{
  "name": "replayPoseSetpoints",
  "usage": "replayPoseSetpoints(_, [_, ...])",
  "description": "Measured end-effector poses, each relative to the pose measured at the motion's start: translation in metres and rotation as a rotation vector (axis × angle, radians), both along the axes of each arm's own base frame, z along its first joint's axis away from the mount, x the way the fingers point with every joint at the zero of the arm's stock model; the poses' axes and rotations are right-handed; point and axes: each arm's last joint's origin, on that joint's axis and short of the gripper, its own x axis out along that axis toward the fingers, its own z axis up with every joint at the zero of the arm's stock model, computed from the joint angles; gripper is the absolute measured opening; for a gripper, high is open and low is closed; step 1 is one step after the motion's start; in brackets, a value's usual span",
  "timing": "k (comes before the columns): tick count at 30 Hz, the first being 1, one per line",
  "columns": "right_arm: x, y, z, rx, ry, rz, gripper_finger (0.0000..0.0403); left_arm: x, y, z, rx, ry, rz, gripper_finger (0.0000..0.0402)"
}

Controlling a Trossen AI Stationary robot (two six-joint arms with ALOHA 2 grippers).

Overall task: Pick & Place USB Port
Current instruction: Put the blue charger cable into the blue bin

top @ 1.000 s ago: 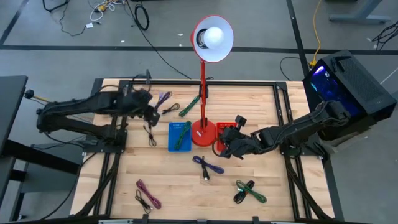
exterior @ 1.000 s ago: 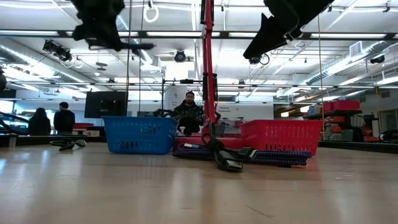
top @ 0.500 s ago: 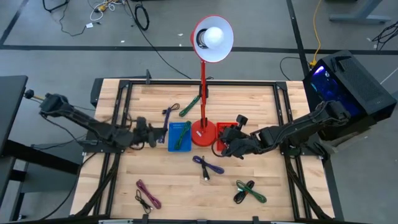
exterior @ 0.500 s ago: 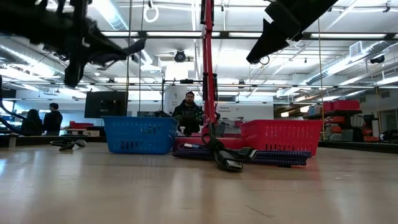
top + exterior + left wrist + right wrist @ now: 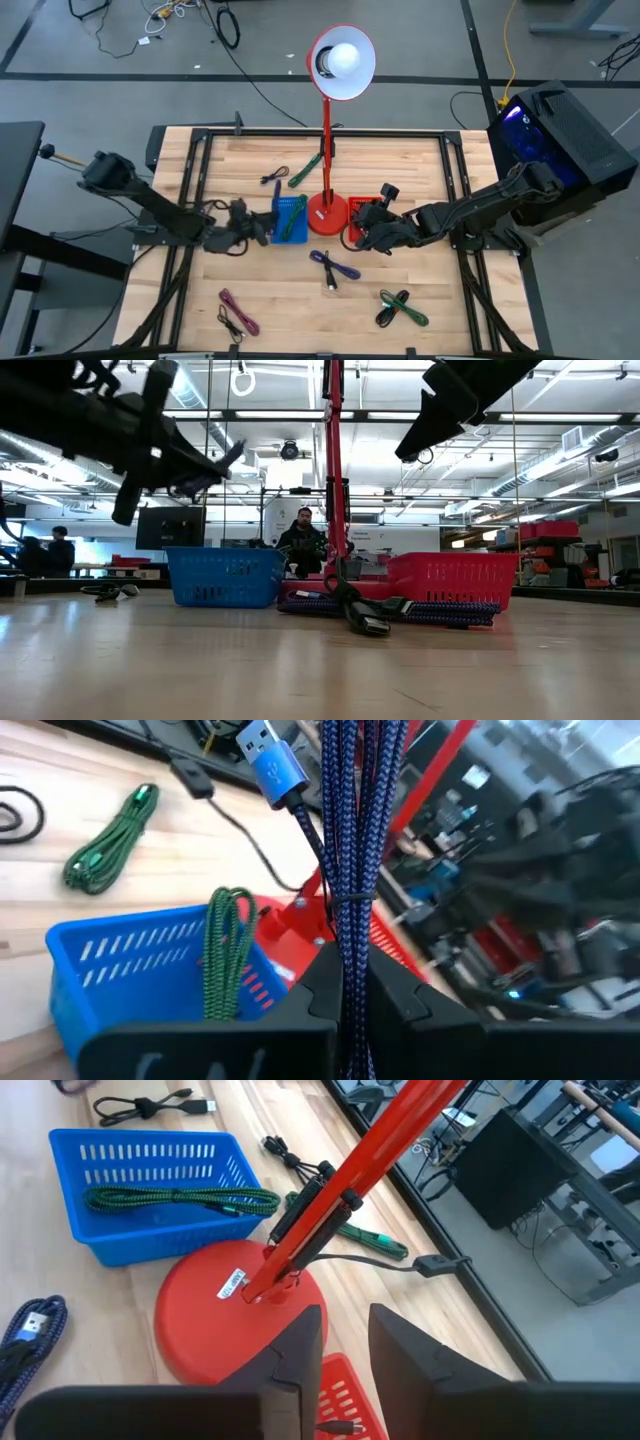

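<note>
Jaws of left gripper pinch blue cable beside blue basket.

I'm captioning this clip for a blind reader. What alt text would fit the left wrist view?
The left claw is shut on a bundled blue braided cable whose blue plug points away from the camera. Past it sits a blue basket holding a green cable; another green cable lies on the wooden table, beside a red lamp base.

Wood table w/ baskets, lamp, cables.
</note>
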Motion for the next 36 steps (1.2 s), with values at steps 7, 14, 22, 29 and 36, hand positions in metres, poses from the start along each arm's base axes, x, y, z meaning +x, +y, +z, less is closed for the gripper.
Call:
replayPoseSetpoints(7, [0.000, 0.000, 0.000, 0.004, -0.004, -0.002, 0.0086, 0.021, 0.007, -0.019, -0.024, 0.080, 0.005, 0.0020])
replayPoseSetpoints(14, [0.000, 0.000, 0.000, 0.012, -0.003, 0.002, 0.0086, 0.037, 0.014, -0.028, -0.049, 0.117, 0.009, 0.0020])
replayPoseSetpoints(22, [0.000, 0.000, 0.000, 0.011, 0.002, 0.003, 0.0086, 0.041, 0.019, -0.033, -0.113, 0.120, -0.006, 0.0047])
replayPoseSetpoints(29, [0.000, 0.000, 0.000, 0.011, 0.002, 0.003, 0.0086, 0.041, 0.018, -0.033, -0.108, 0.128, -0.016, 0.0135])
replayPoseSetpoints(36, [0.000, 0.000, 0.000, 0.012, 0.003, 0.003, 0.0086, 0.041, 0.019, -0.033, -0.105, 0.129, -0.016, 0.0183])
